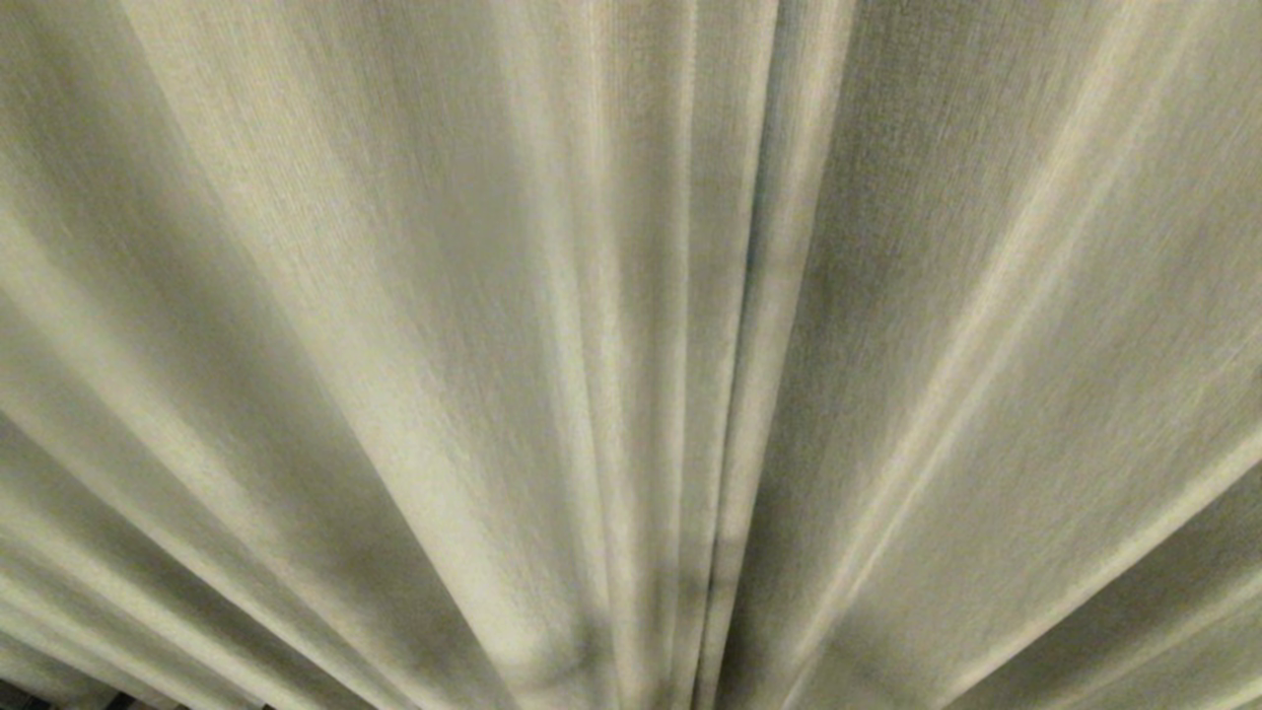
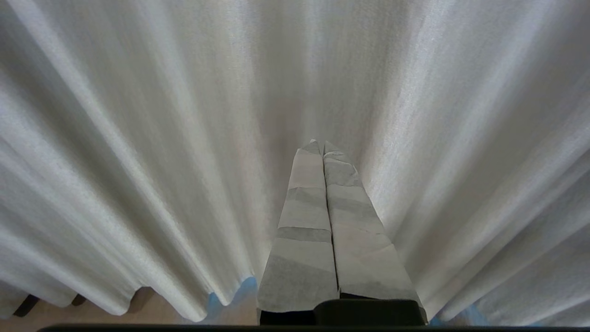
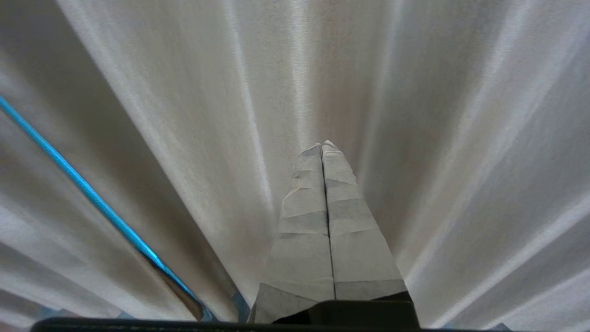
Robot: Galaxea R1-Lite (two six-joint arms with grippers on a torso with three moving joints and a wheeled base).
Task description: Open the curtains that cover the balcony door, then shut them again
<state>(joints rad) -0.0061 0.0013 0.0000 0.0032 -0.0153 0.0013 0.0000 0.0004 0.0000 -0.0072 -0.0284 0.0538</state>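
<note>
Close before the fabric, the left tool [image 2: 322,144] points at the curtains [image 1: 493,325], fingers pressed together, empty; the right tool [image 3: 323,145] likewise, clamped on nothing; drawn pleated curtains fill the head view.

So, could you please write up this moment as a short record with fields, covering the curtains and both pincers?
curtains: drawn shut, pleated beige drapes fill the head view
seam: two panels meet at a fold line near the middle
balcony door: not visible
left pincer: shut, empty, pointing at the cloth
right pincer: shut, empty, pointing at the cloth
gap: narrow blue-lit slit between folds in the right wrist view
floor: strip visible under the hem in the left wrist view
</note>
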